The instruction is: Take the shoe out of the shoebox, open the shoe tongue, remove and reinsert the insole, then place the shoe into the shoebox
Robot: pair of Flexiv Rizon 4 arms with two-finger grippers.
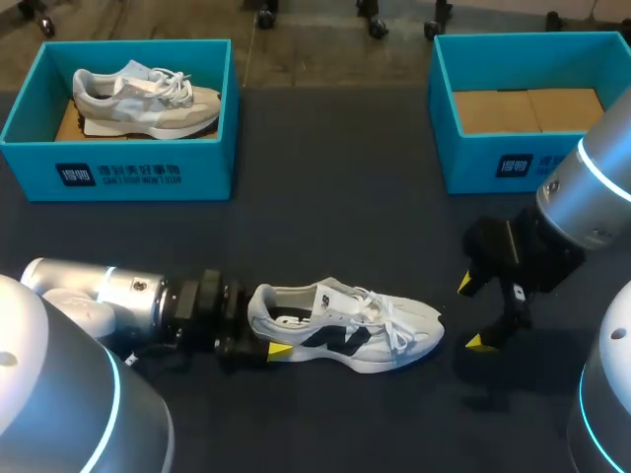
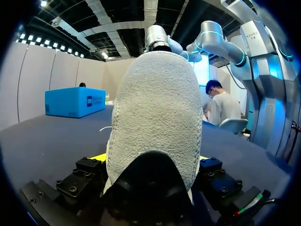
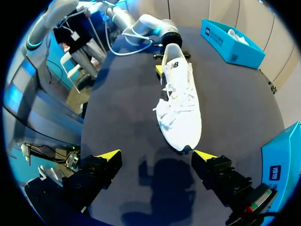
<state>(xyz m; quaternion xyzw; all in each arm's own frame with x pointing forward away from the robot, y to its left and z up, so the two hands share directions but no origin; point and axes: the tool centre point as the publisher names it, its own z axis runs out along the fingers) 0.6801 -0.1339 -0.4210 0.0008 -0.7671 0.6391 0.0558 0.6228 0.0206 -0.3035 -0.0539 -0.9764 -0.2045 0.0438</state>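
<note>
Left claw is clamping the shoe by its heel; right claw, gaping and empty, is just past the toe.

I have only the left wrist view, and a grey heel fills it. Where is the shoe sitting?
Observer: The shoe stands upright on the table, outside both boxes, with its heel in the left gripper.
Operator: Where is the right gripper?
Observer: The right gripper is open just past the toe and is not touching it.
Operator: What is in the boxes?
Observer: The right box shows only its cardboard floor. The left box holds another shoe.
</note>
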